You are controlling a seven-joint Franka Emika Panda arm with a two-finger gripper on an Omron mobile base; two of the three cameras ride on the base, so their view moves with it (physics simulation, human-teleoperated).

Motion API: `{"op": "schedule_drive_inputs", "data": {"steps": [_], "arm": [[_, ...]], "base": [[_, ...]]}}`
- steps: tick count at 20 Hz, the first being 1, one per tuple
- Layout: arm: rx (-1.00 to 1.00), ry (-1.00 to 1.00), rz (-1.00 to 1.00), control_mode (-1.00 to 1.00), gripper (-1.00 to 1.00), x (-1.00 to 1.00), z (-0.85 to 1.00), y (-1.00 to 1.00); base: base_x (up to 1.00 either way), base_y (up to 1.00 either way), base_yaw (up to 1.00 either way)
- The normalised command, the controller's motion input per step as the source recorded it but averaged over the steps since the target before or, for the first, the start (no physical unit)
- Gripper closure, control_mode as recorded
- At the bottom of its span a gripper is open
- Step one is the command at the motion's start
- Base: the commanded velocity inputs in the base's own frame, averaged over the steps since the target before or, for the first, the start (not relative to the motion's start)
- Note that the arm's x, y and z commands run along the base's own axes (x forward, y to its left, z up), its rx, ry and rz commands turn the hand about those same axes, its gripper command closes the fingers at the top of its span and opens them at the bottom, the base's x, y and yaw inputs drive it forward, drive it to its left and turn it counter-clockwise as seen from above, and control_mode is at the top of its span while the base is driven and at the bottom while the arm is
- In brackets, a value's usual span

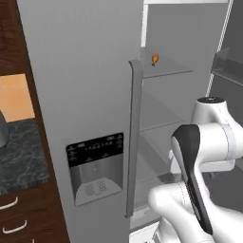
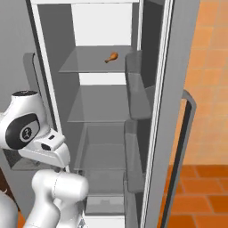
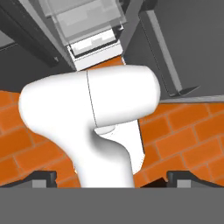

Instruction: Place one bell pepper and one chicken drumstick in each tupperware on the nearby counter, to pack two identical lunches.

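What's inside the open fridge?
One chicken drumstick lies on the top shelf of the fridge. The lower shelves look bare, with a clear drawer at the bottom. The closed left door hides whatever sits behind it.

Evenly and flatly lit throughout, with no clear source of light and no glare. Brightest on the white back wall of the open fridge (image 2: pixel 102 29), dimmer on the grey glass shelves (image 2: pixel 95 60) below. Only soft shading under the shelves, no hard cast shadows. Rendered sharp but coarse, with jagged edges along the tall grey fridge door handle (image 1: pixel 134 137). Saturated orange on the brick-patterned floor (image 3: pixel 188 135). No blur or bending at the borders
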Motion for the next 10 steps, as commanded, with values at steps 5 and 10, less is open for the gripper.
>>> {"op": "schedule_drive_inputs", "data": {"steps": [5, 10], "arm": [[0.00, 0.00, 0.00, 1.00, -1.00, 0.00, 0.00, 0.00], [0.00, 0.00, 0.00, 1.00, -1.00, 0.00, 0.00, 0.00]], "base": [[0.36, -0.37, 0.00], [0.28, 0.01, 0.00]]}}
